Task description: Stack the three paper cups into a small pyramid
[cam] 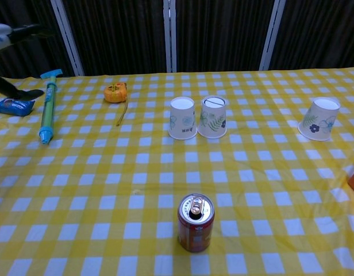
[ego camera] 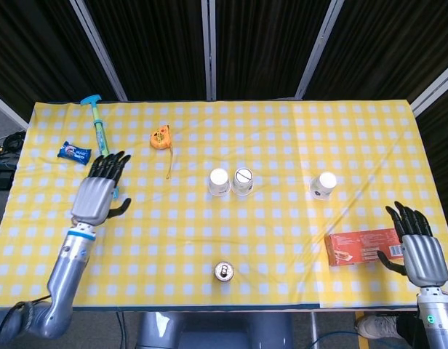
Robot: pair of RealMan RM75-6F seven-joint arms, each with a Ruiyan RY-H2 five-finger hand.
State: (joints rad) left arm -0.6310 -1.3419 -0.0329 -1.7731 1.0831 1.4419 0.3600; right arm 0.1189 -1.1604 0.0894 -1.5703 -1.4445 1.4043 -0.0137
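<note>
Standing upturned mid-frame: two paper cups (ego camera: 230, 182) touching, third cup (ego camera: 324, 185) right.
Light, crushable; grip sides gently. Left hand (ego camera: 97, 193), right hand (ego camera: 415, 244) spread, empty.

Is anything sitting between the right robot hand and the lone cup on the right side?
Nothing stands in the way. The right robot hand is open at the table's near right edge beside the red box; the lone cup stands farther in, with bare cloth between.

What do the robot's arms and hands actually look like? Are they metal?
They look metallic. Each arm is a smooth, rounded blue-grey tube. The left hand and right hand have silver-grey palms and dark, black fingers. A light blue ring marks the left wrist; the right wrist carries a small green dot.
</note>
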